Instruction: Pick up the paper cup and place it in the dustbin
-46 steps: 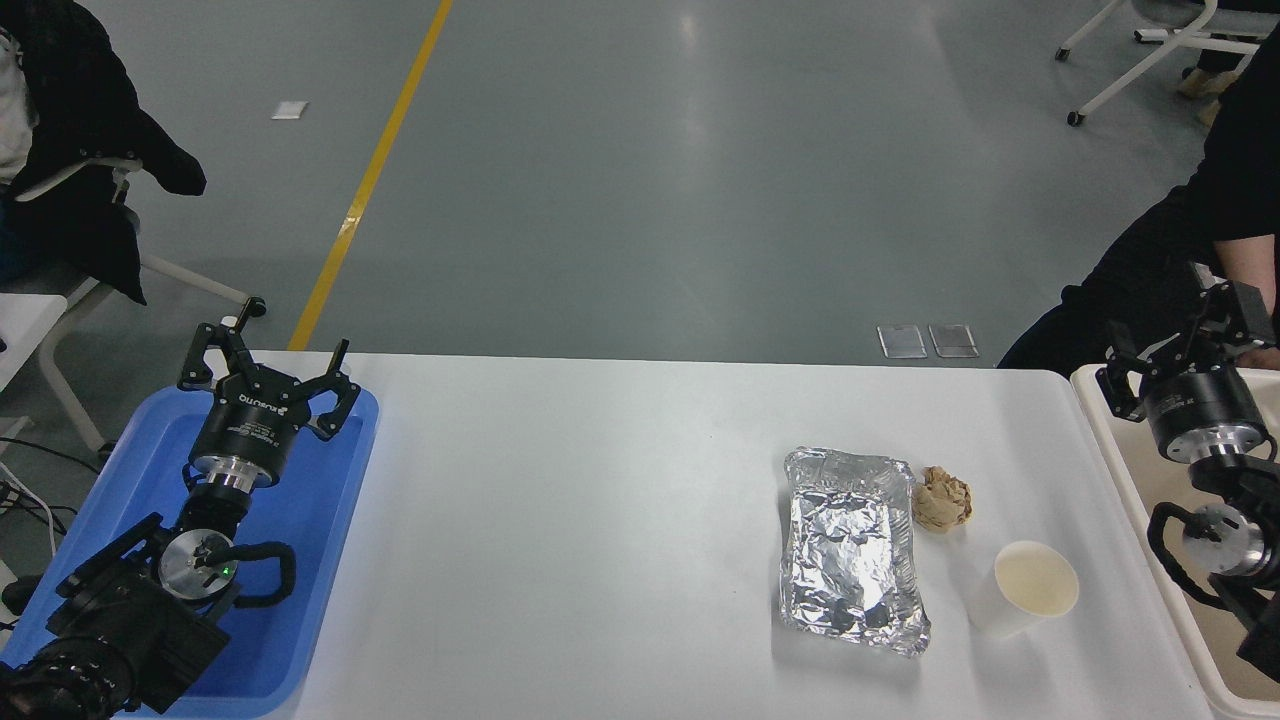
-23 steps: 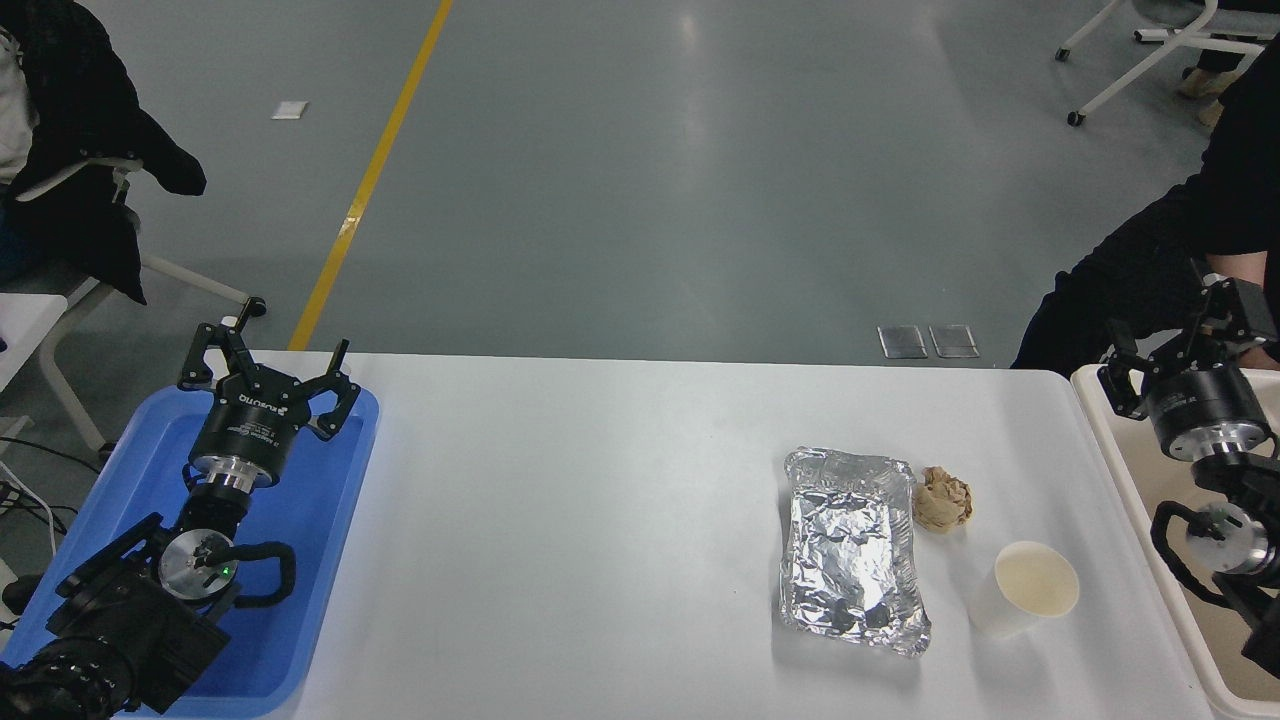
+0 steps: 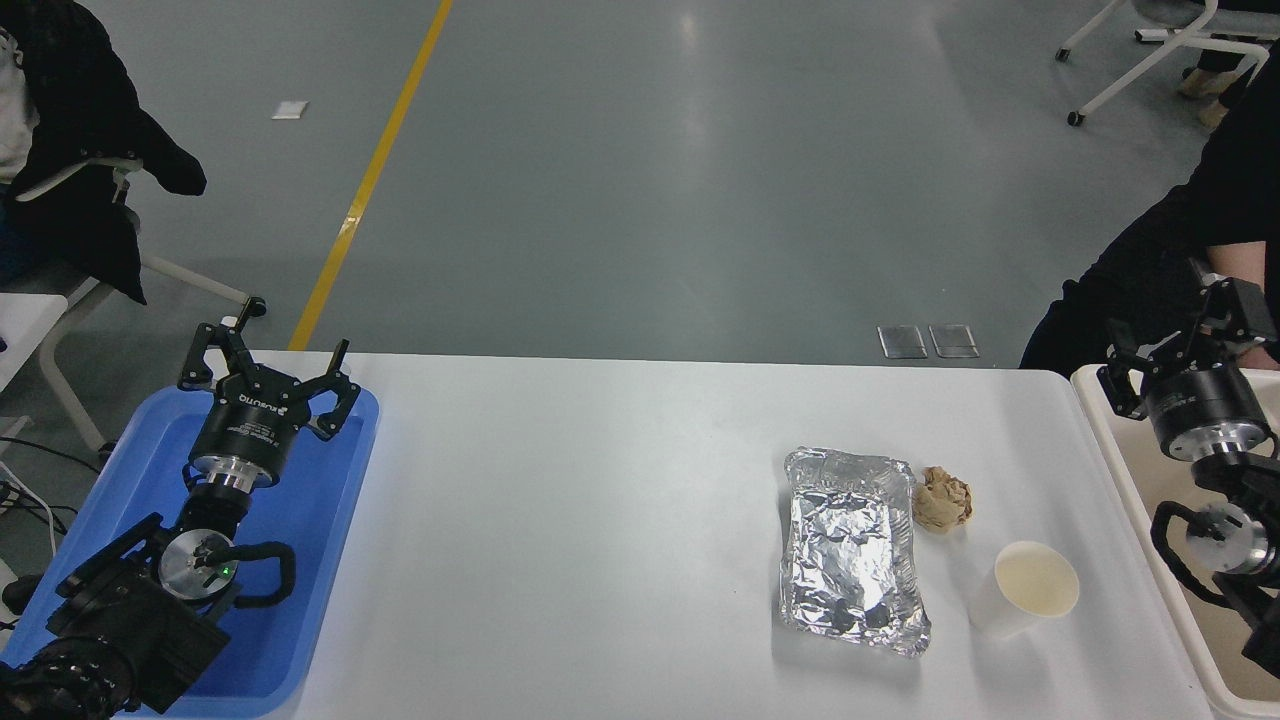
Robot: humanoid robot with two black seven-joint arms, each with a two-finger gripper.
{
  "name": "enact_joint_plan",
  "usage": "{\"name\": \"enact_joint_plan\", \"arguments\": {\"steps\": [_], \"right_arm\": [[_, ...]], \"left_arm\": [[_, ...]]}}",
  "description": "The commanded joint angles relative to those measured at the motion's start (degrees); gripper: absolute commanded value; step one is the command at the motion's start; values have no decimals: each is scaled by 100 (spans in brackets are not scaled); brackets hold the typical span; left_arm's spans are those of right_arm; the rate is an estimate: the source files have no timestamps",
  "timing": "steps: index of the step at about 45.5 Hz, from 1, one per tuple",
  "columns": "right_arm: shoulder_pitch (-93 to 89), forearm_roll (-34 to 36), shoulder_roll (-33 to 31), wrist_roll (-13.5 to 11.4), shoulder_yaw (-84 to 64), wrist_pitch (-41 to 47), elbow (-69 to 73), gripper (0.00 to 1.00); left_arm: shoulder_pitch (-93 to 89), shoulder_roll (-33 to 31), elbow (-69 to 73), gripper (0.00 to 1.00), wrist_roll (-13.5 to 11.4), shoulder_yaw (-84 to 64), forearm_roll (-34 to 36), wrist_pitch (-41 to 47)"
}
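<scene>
Right claw spread empty over dustbin; white table, grey floor

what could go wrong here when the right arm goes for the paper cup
The paper cup stands upright close beside the foil tray, with the crumpled brown paper ball just behind. A wide approach by the right gripper, now over the dustbin, could knock either one. The cup looks light and empty, so a glancing touch might tip it, and a hard squeeze might crush it. The left gripper is parked over the blue tray.
</scene>
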Motion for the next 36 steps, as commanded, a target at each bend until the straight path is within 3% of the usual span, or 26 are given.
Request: {"name": "enact_joint_plan", "arguments": {"steps": [1,24,32,36], "right_arm": [[-4,-1,0,0,2,1,-1,100],[189,-1,-52,-35,-534,-52,-10,100],[944,8,-536,-298,-1930,-61,-1,100],[1541,8,-668,-606,-3063,-70,-1,100]], "left_arm": [[-1,0,0,100,1,0,-1,0],[8,0,0,100,-8,0,7,0],[-1,0,0,100,1,0,-1,0],[-1,0,0,100,1,0,-1,0]]}}
